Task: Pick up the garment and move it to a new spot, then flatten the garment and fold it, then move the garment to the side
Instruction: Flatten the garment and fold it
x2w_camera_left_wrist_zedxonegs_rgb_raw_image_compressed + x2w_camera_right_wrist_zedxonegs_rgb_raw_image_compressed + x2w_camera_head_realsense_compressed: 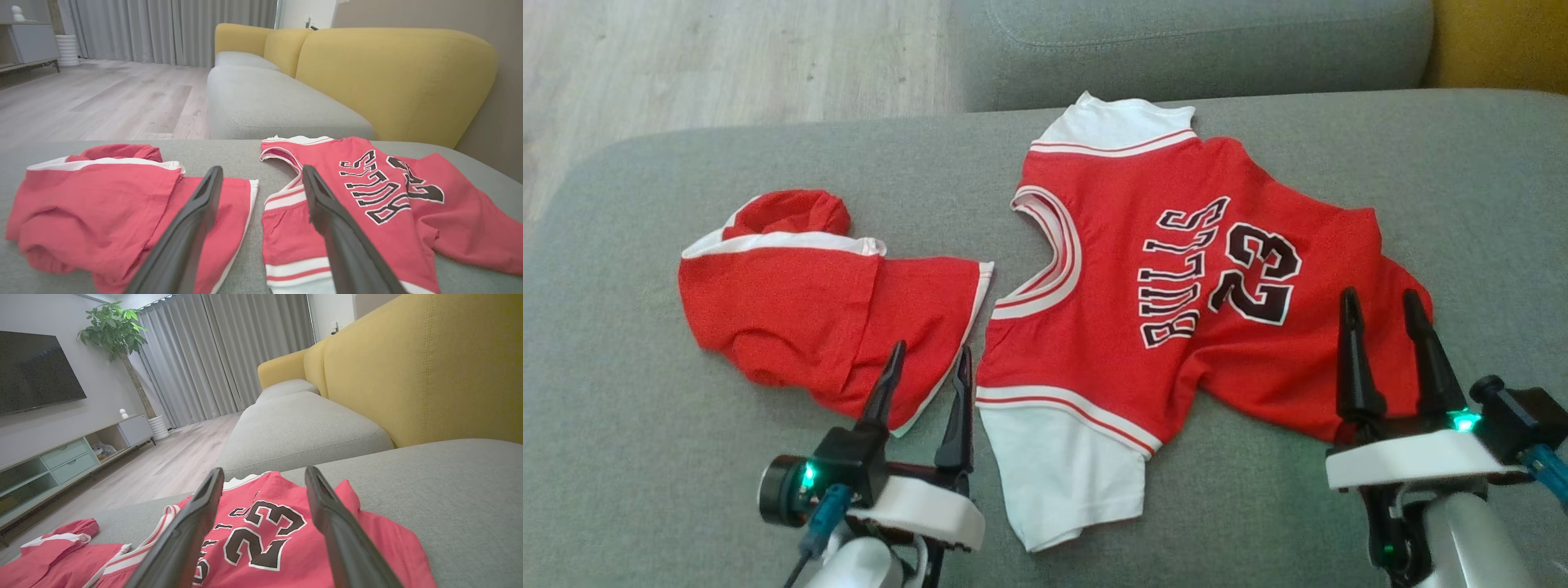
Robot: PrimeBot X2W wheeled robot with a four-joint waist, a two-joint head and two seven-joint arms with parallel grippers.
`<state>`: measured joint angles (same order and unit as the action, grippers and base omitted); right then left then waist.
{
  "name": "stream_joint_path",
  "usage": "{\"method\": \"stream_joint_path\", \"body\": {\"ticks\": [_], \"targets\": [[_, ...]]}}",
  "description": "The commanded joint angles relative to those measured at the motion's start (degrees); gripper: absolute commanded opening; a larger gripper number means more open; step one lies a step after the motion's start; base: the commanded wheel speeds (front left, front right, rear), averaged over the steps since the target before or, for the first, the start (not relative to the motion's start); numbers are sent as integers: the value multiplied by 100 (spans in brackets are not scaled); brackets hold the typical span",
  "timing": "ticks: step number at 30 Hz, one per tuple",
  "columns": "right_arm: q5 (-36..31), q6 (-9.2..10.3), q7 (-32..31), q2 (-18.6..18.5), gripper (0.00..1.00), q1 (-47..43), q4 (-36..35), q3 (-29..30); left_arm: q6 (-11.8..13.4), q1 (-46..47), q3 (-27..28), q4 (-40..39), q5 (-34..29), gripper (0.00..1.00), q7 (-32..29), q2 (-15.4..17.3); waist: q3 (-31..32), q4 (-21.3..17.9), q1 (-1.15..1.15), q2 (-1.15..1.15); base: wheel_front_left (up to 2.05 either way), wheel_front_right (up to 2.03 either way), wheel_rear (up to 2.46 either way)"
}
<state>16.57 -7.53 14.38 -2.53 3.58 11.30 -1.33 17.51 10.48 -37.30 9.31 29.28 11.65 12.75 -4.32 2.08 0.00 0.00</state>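
On the grey fabric sofa cushion [621, 425] before me, the red basketball jersey with white sleeves and black lettering [1111, 245] lies spread out, with rumpled red shorts with white trim [792, 310] just beside its collar. My left gripper [931, 349] hovers released and empty between the two. My right gripper [1380, 294] hangs likewise over the jersey's hem, placed, I judge, so each can take one end for flattening.

We find 2 things on the near cushion [645, 457]: the shorts [800, 318] at left, the jersey [1143, 278] just beside them at right. Another cushion [1176, 41] lies behind it, floor [727, 57] at far left.
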Motion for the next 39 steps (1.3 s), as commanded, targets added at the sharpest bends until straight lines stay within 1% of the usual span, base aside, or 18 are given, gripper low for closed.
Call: {"method": "stream_joint_path", "body": {"ticks": [1,5,8,10,17,23,24,25,28,34,38,39], "targets": [[-33,4,62,-34,100,79,-204,-141,-62,239,179,-66,-10,100,75,6,-33,-25,0,0,0,0,0],[-53,4,62,-34,100,119,-224,-107,-341,394,0,293,23,100,54,-104,-134,-87,0,0,0,0,0],[-56,4,62,-34,100,175,-233,-132,-587,548,-167,661,92,100,-187,-151,-229,-176,0,0,0,0,0],[-43,4,62,-34,100,213,-238,-160,-707,648,-230,932,170,100,-379,-193,-298,-254,0,0,0,0,0],[14,4,62,-34,100,287,-250,-209,-741,1031,-280,1874,229,100,-794,-273,-494,-528,0,0,0,0,0],[43,4,62,-34,100,359,-270,-211,-877,1250,-424,2371,207,100,-1038,-291,-613,-703,0,0,0,0,0],[50,4,62,-34,100,372,-276,-209,-917,1306,-487,2417,135,28,-1029,-255,-628,-726,0,0,0,0,0],[57,4,62,-34,100,383,-281,-206,-940,1371,-551,2458,44,0,-1000,-210,-644,-746,0,0,0,0,0],[73,4,62,-34,100,409,-291,-213,-960,1568,-588,2540,-76,0,-898,-139,-677,-794,0,0,0,0,0],[83,4,62,-34,100,428,-297,-221,-812,2180,-449,2650,-292,0,-527,16,-707,-859,0,0,0,0,0],[84,4,62,-34,100,443,-287,-221,-741,2538,-282,2757,-298,0,-257,37,-705,-870,0,0,0,0,0],[86,4,62,-34,100,444,-286,-225,-757,2588,-298,2819,-314,0,-238,29,-699,-869,0,0,0,0,0]]}}
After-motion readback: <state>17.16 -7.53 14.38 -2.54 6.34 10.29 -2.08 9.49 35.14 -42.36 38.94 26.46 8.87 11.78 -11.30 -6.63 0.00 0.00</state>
